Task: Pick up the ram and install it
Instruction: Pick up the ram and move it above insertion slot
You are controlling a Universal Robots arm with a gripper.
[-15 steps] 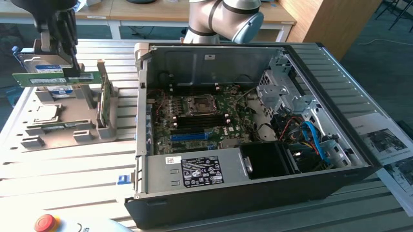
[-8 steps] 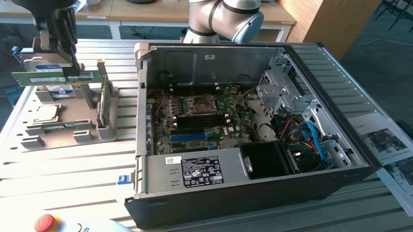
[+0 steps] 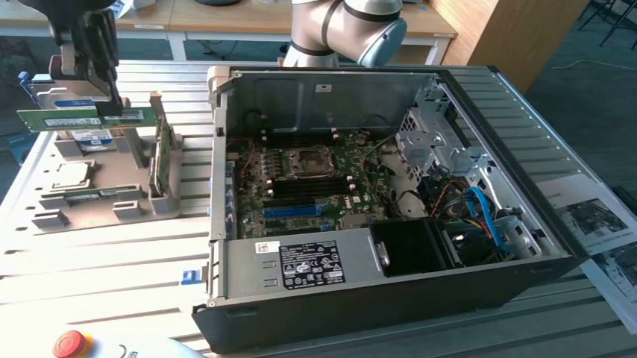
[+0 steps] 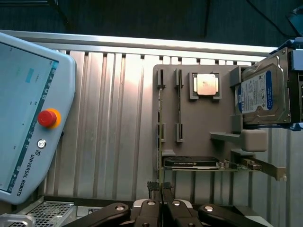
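The ram (image 3: 60, 119) is a long green stick with a pale label, held level in the air above the grey parts holder (image 3: 100, 179) at the exterior view's left. My gripper (image 3: 112, 112) comes down from above and is shut on the stick nearer its middle than its end. In the wrist view the gripper (image 4: 160, 187) has its dark fingertips (image 4: 153, 186) pressed close together over the holder (image 4: 199, 123), whose narrow slots lie below. The open computer case (image 3: 398, 283) with its motherboard (image 3: 309, 179) stands to the exterior view's right of the gripper.
The holder also carries a square silver processor chip (image 4: 207, 85), a hard drive (image 4: 262, 94) with a blue-and-white label, and a graphics card (image 4: 191, 163). A teach pendant (image 4: 28, 118) with a red stop button lies on the ribbed table. Printed sheets (image 3: 597, 224) lie beside the case.
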